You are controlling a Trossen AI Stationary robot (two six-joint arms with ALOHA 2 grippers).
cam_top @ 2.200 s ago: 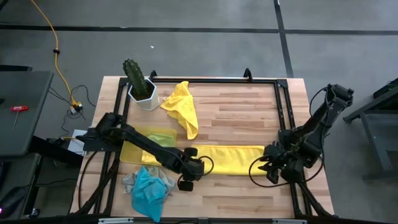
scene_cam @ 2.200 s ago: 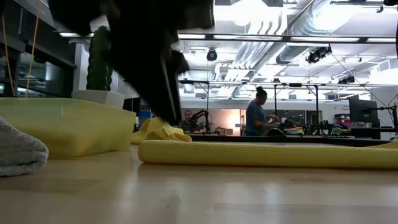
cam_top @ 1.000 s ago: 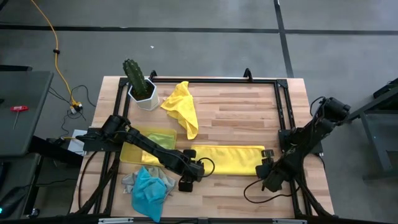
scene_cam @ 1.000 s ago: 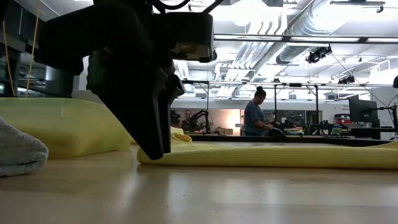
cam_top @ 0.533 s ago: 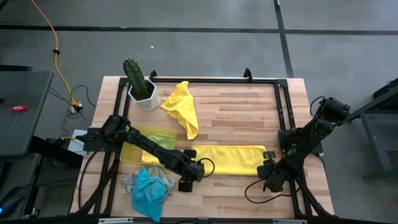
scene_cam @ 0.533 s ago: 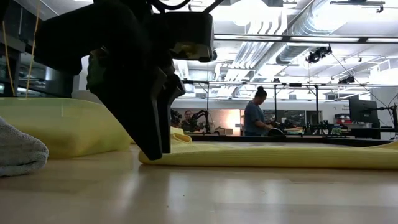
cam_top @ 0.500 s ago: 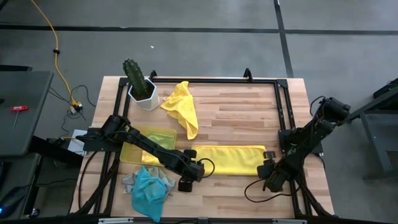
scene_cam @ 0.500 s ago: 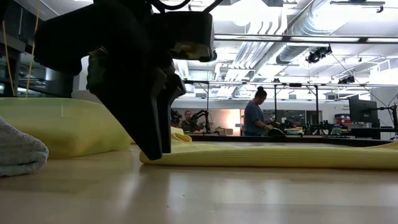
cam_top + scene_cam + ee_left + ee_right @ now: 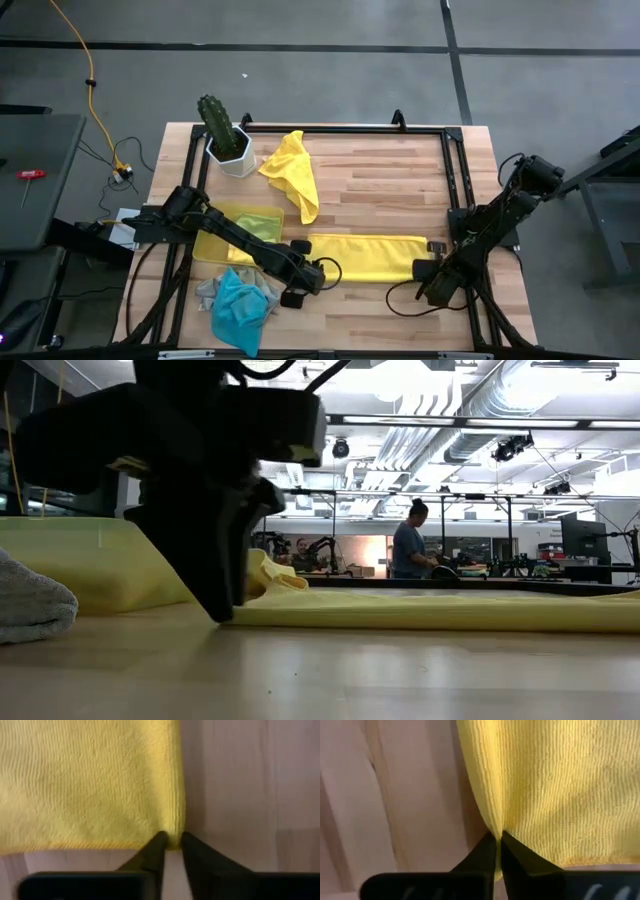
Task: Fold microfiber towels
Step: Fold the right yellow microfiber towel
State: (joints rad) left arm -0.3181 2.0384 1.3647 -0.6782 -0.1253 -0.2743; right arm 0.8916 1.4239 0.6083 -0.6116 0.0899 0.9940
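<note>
Wooden table (image 9: 380, 170) carries the folded yellow towel (image 9: 365, 257), a long strip near the front edge. Both grippers have just pinched shut on its near corners, left gripper (image 9: 170, 840) and right gripper (image 9: 498, 838). Next fold looks ready.

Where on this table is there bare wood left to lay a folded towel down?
Bare wood: the far right stretch between the crumpled yellow towel and the frame rail, and the near strip below the flat yellow towel. Crowded: the left, with cactus pot, yellow tray, and blue towel.
</note>
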